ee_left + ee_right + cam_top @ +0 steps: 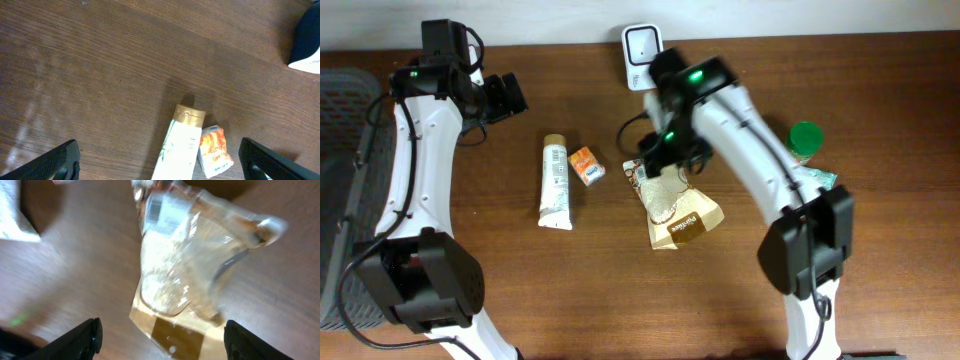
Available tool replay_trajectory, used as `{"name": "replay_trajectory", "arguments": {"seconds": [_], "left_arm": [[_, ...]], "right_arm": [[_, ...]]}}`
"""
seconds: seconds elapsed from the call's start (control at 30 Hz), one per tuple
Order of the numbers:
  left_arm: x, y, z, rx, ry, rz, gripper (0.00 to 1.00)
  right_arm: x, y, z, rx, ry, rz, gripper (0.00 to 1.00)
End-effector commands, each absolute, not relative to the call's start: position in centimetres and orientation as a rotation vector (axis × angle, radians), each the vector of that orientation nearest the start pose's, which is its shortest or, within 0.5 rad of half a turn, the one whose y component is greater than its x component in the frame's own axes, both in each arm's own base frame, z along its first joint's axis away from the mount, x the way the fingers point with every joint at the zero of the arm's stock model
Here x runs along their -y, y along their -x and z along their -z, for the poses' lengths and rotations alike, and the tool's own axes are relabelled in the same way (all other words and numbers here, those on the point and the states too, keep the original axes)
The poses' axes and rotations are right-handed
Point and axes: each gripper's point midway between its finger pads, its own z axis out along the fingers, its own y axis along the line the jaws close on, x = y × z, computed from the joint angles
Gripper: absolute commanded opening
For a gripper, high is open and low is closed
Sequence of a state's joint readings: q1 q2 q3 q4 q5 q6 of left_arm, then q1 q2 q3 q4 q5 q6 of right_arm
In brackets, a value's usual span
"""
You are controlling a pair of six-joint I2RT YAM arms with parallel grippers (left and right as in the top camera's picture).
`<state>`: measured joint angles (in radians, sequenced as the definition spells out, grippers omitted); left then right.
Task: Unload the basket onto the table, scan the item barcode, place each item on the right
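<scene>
The bag (675, 210) lies flat in the middle of the table, a clear pouch of pale grains with a brown label at its near end and a white barcode sticker (162, 212) at its far end. My right claw (165, 337) hangs just above it, fingers spread wide and gripping nothing. My left claw (160, 159), at the far left, is fully apart and empty, with a tube (555, 182) and a small orange box (586, 165) lying left of the bag.
</scene>
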<state>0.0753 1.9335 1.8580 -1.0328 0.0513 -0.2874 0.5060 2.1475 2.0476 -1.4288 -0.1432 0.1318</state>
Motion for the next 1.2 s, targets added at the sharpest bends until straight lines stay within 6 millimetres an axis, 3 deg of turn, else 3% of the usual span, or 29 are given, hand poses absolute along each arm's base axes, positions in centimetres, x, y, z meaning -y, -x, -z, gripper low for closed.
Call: {"name": "replay_trajectory", "arguments": {"seconds": [0.0, 0.1, 0.13, 0.27, 0.47, 0.53, 0.73, 0.87, 0.93, 1.03, 1.17], "left_arm": [[-2.9, -47.1, -19.3, -2.617, 0.462, 0.125, 0.99], [-2.9, -47.1, -19.3, -2.617, 0.462, 0.125, 0.99], [-2.9, -47.1, -19.3, -2.617, 0.462, 0.125, 0.99], [-2.9, -47.1, -19.3, -2.617, 0.462, 0.125, 0.99], [-2.9, -47.1, -19.3, -2.617, 0.462, 0.125, 0.99], [-2.9, -47.1, -19.3, -2.617, 0.461, 0.126, 0.99], [-2.9, -47.1, -19.3, -2.617, 0.462, 0.125, 0.99], [-2.9, -47.1, -19.3, -2.617, 0.462, 0.125, 0.99], [-2.9, -47.1, -19.3, -2.617, 0.462, 0.125, 0.99], [-2.9, -47.1, -19.3, -2.617, 0.462, 0.125, 0.99], [-2.9, -47.1, -19.3, -2.617, 0.461, 0.126, 0.99]], "right_arm": [[-20.9, -34.6, -10.1, -3.134, 0.496, 0.084, 0.76], [-20.5, -33.7, -7.0, -3.164, 0.515, 0.106, 0.78], [-20.6, -33.9, -5.8, -3.152, 0.521, 0.096, 0.85], [-21.4, -34.1, -2.8, -3.115, 0.600, 0.025, 0.95], [-20.4, -34.1, -1.0, -3.196, 0.550, -0.075, 1.00], [-18.0, -34.9, -1.7, -3.207, 0.507, 0.009, 0.99], [-17.4, -37.2, -1.5, -3.039, 0.896, 0.020, 0.98], [-17.1, -36.6, -0.8, -2.980, 1.141, 0.021, 0.98], [-16.8, -36.1, 0.6, -2.933, 1.275, 0.023, 0.98], [-15.9, -35.1, 2.5, -2.951, 1.278, 0.016, 0.98], [-15.9, -34.4, 2.7, -2.979, 1.272, -0.028, 0.49]]}}
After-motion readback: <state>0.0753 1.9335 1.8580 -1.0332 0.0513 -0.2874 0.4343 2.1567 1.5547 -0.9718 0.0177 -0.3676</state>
